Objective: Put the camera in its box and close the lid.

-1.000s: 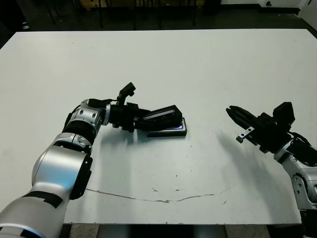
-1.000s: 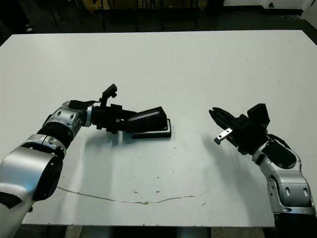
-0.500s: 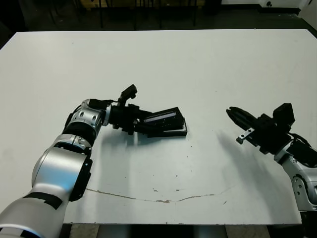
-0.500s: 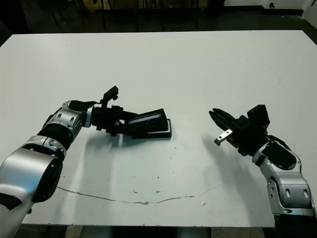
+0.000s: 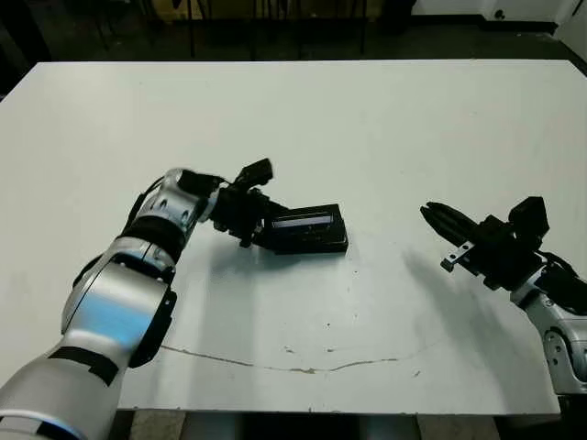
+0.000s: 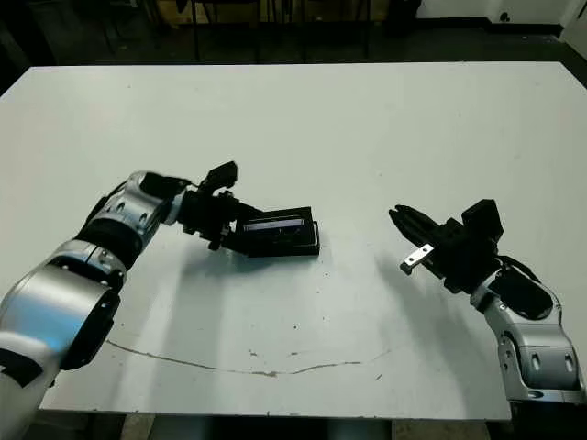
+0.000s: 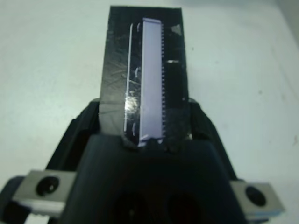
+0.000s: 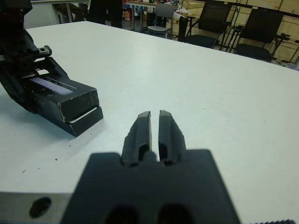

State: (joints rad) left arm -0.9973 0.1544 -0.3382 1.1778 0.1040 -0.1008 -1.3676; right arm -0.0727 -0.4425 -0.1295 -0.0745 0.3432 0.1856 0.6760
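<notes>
The lid [image 5: 310, 223], black with a long pale strip [image 7: 152, 84], lies almost flat on the box [image 5: 316, 246] near the table's middle. My left gripper [image 5: 271, 229] is shut on the lid's left end, one finger [image 7: 84, 126] on each long side. The right wrist view shows a thin white gap between the lid [image 8: 65, 95] and the box [image 8: 86, 120] at the end nearest it. The camera is hidden. My right gripper [image 5: 433, 214] hovers to the right of the box, apart from it, shut with nothing between its fingers [image 8: 142, 128].
A thin dark crack line [image 5: 293, 367] runs across the white table [image 5: 367, 119] near its front edge. Beyond the far edge stand black chairs [image 8: 212, 21] and boxes on a dark floor.
The lid was tilted up over the box and has come down nearly flat onto it, covering the bluish glow seen earlier. My left forearm has swung up and right. The right arm has barely moved.
</notes>
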